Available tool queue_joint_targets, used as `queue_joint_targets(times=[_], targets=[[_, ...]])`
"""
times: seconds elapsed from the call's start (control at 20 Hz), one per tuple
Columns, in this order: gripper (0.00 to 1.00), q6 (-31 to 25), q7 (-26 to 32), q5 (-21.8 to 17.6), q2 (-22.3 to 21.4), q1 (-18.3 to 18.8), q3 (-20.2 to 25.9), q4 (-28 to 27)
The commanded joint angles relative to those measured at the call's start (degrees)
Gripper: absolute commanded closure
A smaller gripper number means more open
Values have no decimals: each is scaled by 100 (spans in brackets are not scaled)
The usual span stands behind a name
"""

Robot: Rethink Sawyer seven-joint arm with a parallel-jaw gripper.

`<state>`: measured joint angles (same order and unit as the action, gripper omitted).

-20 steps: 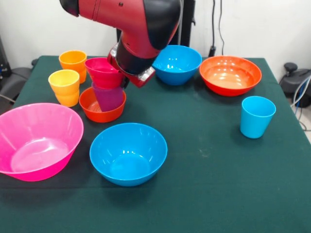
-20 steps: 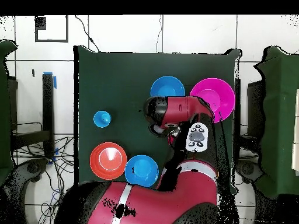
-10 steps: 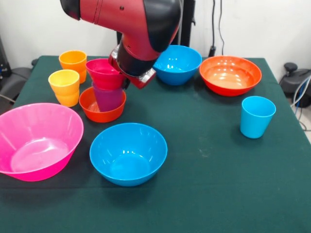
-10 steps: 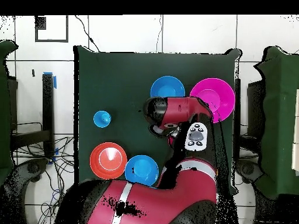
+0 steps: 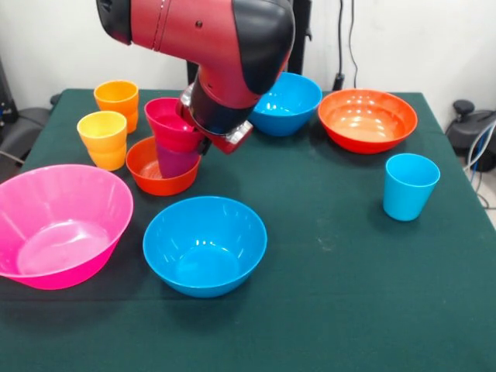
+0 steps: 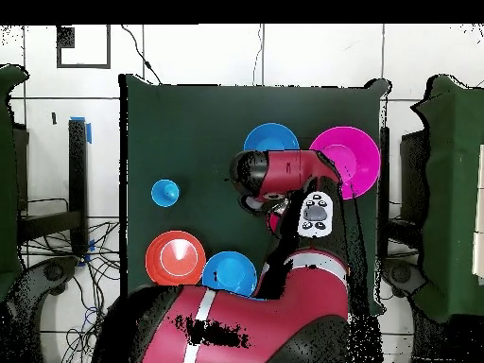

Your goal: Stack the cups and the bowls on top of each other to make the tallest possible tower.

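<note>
We count five cups [image 5: 411, 186] and five bowls [image 5: 204, 244] on the table [image 5: 349, 294], plus one robot arm [image 5: 209, 46].

No text, label, brand, number or sign can be read in either view. The cups, the bowls and the green table [image 5: 341, 294] carry no print that shows, and the red and black arm [image 5: 209, 46] bears no legible marking. The small light panel on the arm [image 6: 316, 214] in the overhead view shows dark buttons only, too small to make out any characters.
</note>
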<state>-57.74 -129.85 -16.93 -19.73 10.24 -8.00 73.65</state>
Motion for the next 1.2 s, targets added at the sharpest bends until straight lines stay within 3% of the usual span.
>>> queue_joint_targets(times=[0.05,0.8,1.2], targets=[[100,788,854,-355,822,150,877,-257],[100,902,640,-463,968,58,734,-342],[100,1702,406,-724,790,-12,632,-197]])
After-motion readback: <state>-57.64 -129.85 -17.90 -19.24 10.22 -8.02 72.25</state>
